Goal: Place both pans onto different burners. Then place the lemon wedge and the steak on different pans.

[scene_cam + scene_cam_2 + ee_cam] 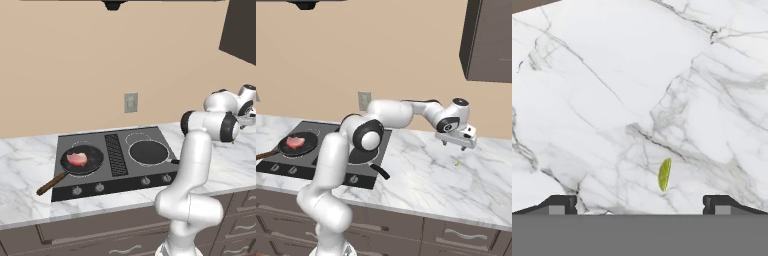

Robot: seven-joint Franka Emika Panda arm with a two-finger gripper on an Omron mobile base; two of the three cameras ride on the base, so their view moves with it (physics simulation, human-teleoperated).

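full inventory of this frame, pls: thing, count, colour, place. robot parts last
cooktop: 1, dark grey, set in the counter
burners: white-ringed circles on the cooktop; two carry pans
wooden-handled pan: 1, black, left front burner
dark pan: 1, black, right front burner, nothing in it
steak: 1, pink-red, in the wooden-handled pan
lemon wedge: 1, yellow-green, on the counter right of the cooktop
knobs: 4, grey, cooktop front edge
counter: 1, white marble
wall outlets: 2, grey, behind the cooktop
gripper: 1, open, above the lemon wedge
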